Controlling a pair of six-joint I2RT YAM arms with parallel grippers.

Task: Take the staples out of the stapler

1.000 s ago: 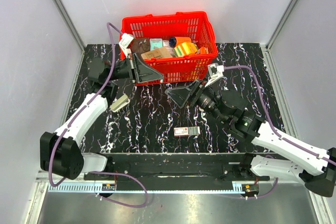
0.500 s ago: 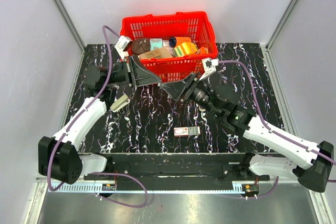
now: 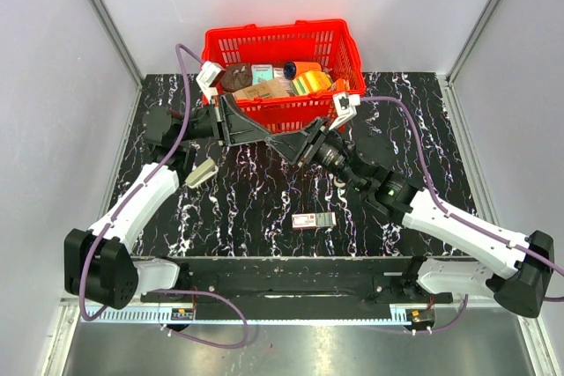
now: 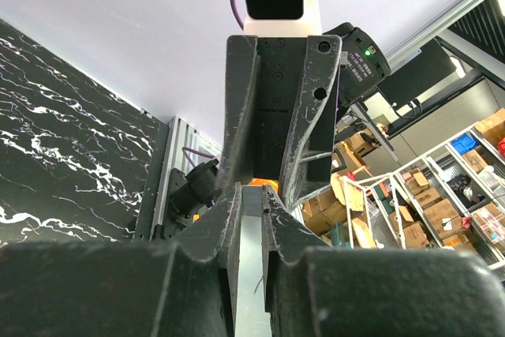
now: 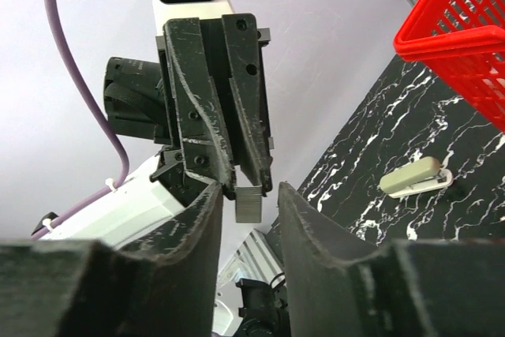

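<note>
Left end effector: pinching silvery strip, likely staples. Right end effector: spread around it, untouching. Stapler lies on surface; unloading seemingly near done.

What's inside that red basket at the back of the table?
The red basket holds a brown round thing, a tan box, a teal box, an orange item and a yellow-green pack. Anything beneath them is covered.

Straight ahead of your right fingers, the left fingers and their metal strip bar the way. The red basket blocks just behind. The near bench is open apart from a small box, and the stapler lies by the left arm.
</note>
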